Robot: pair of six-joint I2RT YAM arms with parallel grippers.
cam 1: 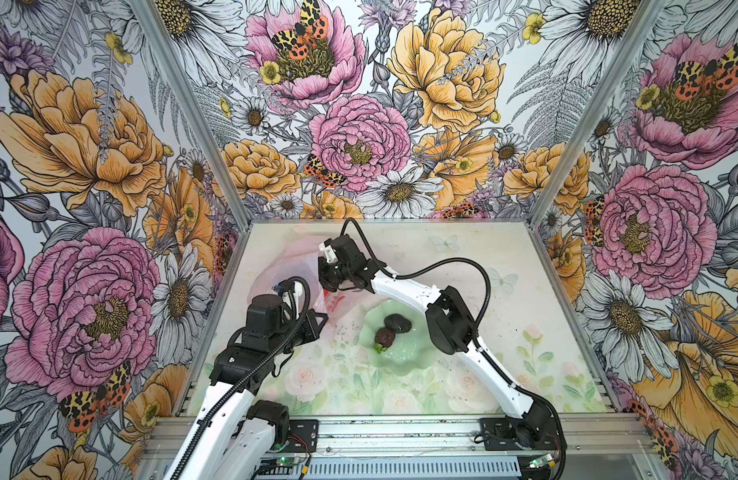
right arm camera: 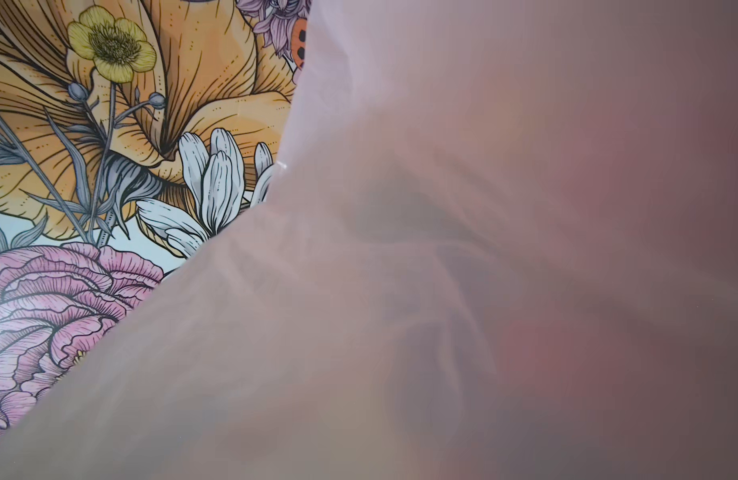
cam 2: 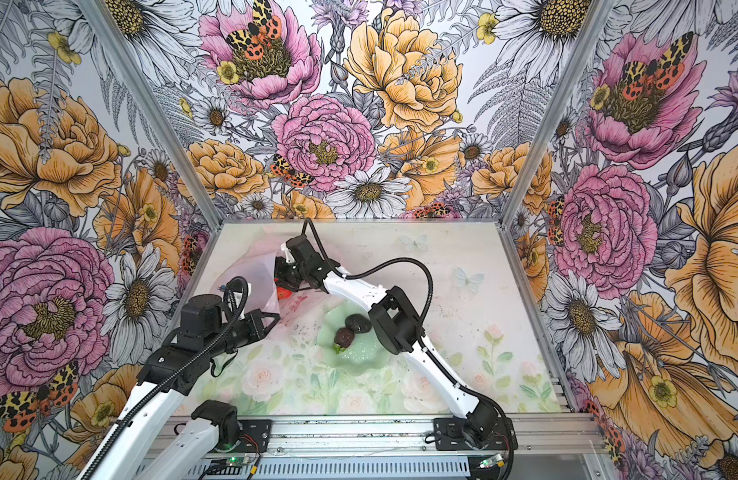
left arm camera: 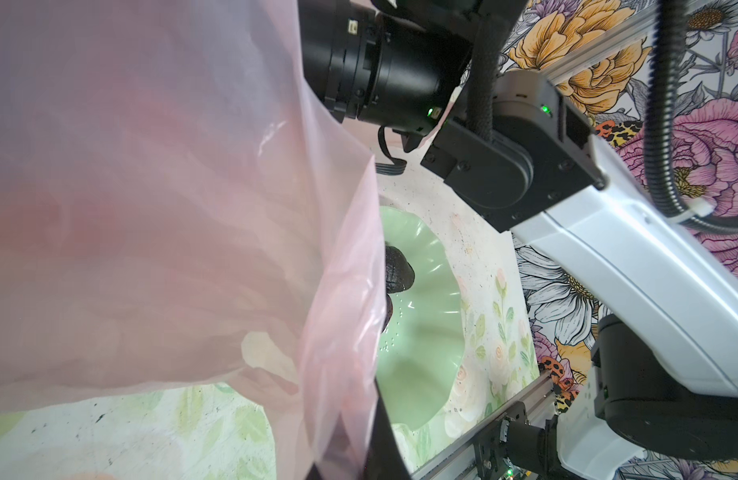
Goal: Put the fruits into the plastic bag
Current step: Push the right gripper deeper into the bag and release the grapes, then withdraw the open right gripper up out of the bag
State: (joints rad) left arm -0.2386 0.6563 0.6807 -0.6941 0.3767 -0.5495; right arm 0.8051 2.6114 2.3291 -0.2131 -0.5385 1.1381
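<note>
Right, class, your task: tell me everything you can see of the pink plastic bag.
The plastic bag is thin, translucent pale pink film, crumpled, toward the far left of the table. Red printed marks show on its side nearest the green dish. The left gripper is shut on its edge, holding that side up. The right gripper reaches into its mouth, where a red fruit shows.

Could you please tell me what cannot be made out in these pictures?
Contents of the plastic bag: right wrist view, its film blurs everything into reddish patches.
Whether the right gripper is open: in both top views, its own wrist hides the jaws.
The blackish fruit on the green dish: left wrist view, partly behind the bag.
</note>
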